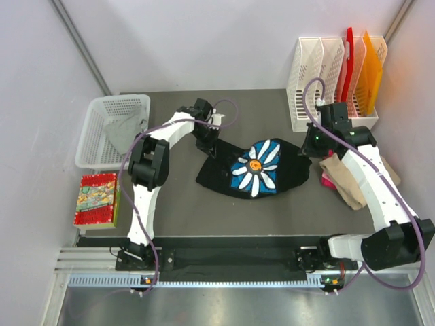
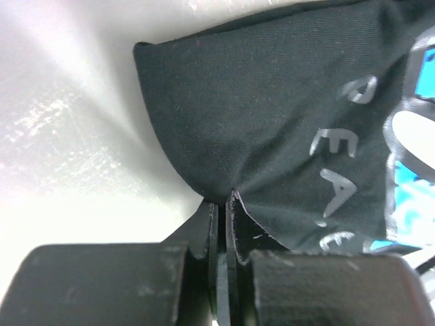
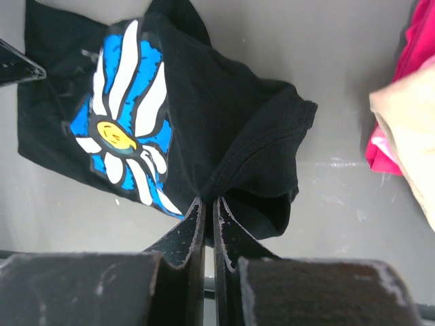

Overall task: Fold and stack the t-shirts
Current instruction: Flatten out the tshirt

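Closest to each wrist camera are black fingers; the left gripper (image 2: 221, 204) has its jaws pressed together on a thin pinch of the black t-shirt (image 1: 216, 171) at the middle of its left edge; the right gripper (image 3: 208, 204) is clamped the same way on a gathered fold at the shirt's right end, beside a hemmed edge. The shirt is partly lifted over the middle of the table, its daisy print (image 1: 257, 166) facing up.

Likely trouble: each grip holds little cloth, so a sharp lift or pull apart could let an edge slip free; the right pinch seems to catch several layers, which would probably leave the fold crooked.

Just right of the right gripper a tan t-shirt (image 1: 345, 180) lies over a pink t-shirt (image 1: 326, 180); a swing of that arm might drag them. A white file rack (image 1: 309, 81) stands close behind it. At far left, well apart, a white mesh basket (image 1: 87, 139) holds a grey t-shirt (image 1: 122, 134); a red patterned packet (image 1: 97, 198) lies nearer.
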{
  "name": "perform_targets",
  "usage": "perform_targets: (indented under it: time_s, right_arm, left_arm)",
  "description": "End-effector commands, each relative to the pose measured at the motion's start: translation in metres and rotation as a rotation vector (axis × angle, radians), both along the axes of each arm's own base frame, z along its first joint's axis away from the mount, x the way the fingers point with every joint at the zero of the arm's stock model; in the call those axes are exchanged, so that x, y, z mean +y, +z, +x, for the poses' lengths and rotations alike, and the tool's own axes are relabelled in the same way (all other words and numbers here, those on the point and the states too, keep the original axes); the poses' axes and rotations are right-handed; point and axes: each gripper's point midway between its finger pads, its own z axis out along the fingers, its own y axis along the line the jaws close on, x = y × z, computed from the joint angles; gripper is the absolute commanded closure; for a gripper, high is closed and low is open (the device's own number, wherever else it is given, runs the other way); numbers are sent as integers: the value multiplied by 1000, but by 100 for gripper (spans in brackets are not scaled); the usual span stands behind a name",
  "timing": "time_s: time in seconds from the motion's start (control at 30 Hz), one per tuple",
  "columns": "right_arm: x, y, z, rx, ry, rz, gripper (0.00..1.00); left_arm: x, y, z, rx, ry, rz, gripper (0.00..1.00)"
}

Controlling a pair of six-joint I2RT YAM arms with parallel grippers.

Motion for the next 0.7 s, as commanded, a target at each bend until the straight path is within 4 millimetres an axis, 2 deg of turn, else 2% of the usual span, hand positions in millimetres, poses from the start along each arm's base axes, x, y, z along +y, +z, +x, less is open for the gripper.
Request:
perform_targets:
  time_s: [0.0, 0.03, 0.07, 0.13, 0.17, 0.2, 0.27, 0.3, 0.33, 0.37, 0.4, 0.47, 0.53, 0.57, 0.63, 0.67]
  right_arm:
    - [5, 36, 21, -102, 11, 22, 100]
    - [6, 39, 24, -112, 10, 20, 100]
    - [5, 39, 30, -112, 8, 14, 100]
    - [8, 53, 42, -150, 11, 21, 100]
    - [10, 54, 51, -157, 11, 22, 100]
    - [11, 68, 60, -194, 9, 31, 100]
    - [14, 72, 76, -199, 10, 27, 100]
    - [15, 92, 86, -249, 13, 28, 100]
    - [15, 99, 93, -265, 13, 25, 100]
    - [17, 95, 103, -252, 15, 18, 100]
    - [17, 116, 111, -299, 15, 22, 100]
    - [20, 130, 121, -326, 18, 29, 100]
    - [21, 134, 122, -334, 22, 32, 100]
    - [22, 129, 117, -320, 28, 31, 100]
    - [22, 118, 107, -292, 38, 23, 100]
    - [23, 102, 92, -257, 47, 20, 100]
  left_arm:
    - [13, 48, 29, -95, 43, -34, 100]
    - [18, 76, 49, -178, 62, -51, 100]
    - [37, 94, 66, -230, 106, -50, 100]
    - [62, 142, 89, -349, 156, -45, 100]
    - [86, 181, 109, -450, 202, -61, 100]
    - [98, 208, 115, -510, 222, -68, 100]
    - [130, 259, 125, -653, 257, -52, 100]
    - [139, 284, 122, -717, 267, -42, 100]
    - [151, 299, 121, -777, 264, 3, 100]
    - [156, 313, 121, -833, 262, 19, 100]
    - [161, 332, 111, -882, 264, 34, 100]
    - [170, 348, 107, -952, 273, 72, 100]
    - [174, 352, 89, -963, 267, 93, 100]
    - [170, 350, 80, -952, 233, 82, 100]
    - [166, 327, 52, -891, 151, 88, 100]
    - [162, 314, 41, -849, 109, 80, 100]
